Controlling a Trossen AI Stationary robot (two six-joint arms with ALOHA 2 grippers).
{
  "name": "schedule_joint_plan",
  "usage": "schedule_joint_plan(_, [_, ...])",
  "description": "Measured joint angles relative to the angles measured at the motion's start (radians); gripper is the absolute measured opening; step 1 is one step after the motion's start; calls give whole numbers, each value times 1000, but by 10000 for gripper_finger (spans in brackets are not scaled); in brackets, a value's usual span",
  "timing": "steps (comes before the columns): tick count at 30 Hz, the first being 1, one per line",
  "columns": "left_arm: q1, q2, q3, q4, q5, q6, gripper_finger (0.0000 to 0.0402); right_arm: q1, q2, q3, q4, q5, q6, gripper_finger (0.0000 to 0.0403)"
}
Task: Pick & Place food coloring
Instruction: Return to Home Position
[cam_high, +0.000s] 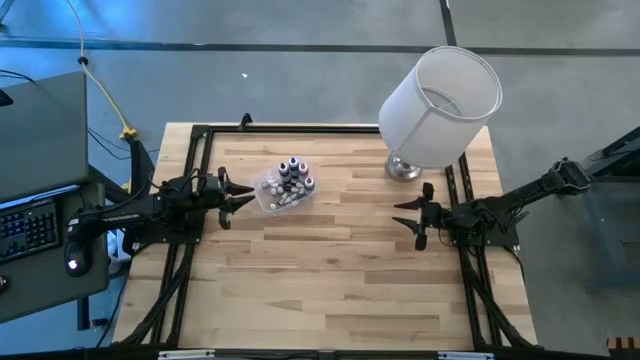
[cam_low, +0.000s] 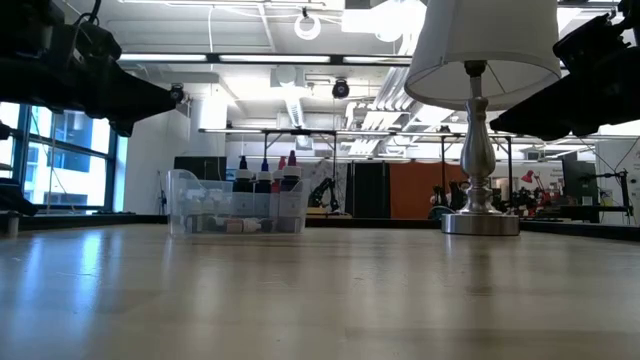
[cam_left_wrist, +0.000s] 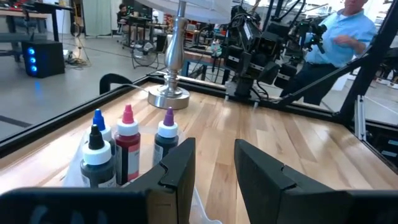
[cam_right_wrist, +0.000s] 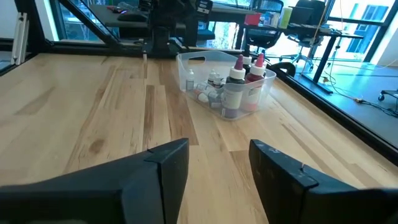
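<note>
The food coloring bottles (cam_high: 293, 172), with pink, purple, blue and dark tops, stand upright in a clear plastic tub (cam_high: 282, 190) left of the table's middle, with small whitish pieces beside them. They also show in the left wrist view (cam_left_wrist: 127, 146), the right wrist view (cam_right_wrist: 239, 78) and the low view (cam_low: 265, 178). My left gripper (cam_high: 243, 196) is open just left of the tub, above the table, touching nothing; its fingers (cam_left_wrist: 180, 168) show close to the bottles. My right gripper (cam_high: 403, 213) is open at the table's right, far from the tub.
A lamp with a big white shade (cam_high: 440, 95) and a metal base (cam_high: 404, 168) stands at the table's far right, close to my right arm. A black frame (cam_high: 200, 135) runs round the table. A person (cam_left_wrist: 339, 43) shows beyond the table. Bare wood (cam_high: 330, 270) lies between the tub and my right gripper.
</note>
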Motion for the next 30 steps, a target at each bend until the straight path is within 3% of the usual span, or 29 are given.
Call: schedule_joint_plan(30, [0,0,-1,0,-1,0,111,0,0,-1,0,0,-3,161])
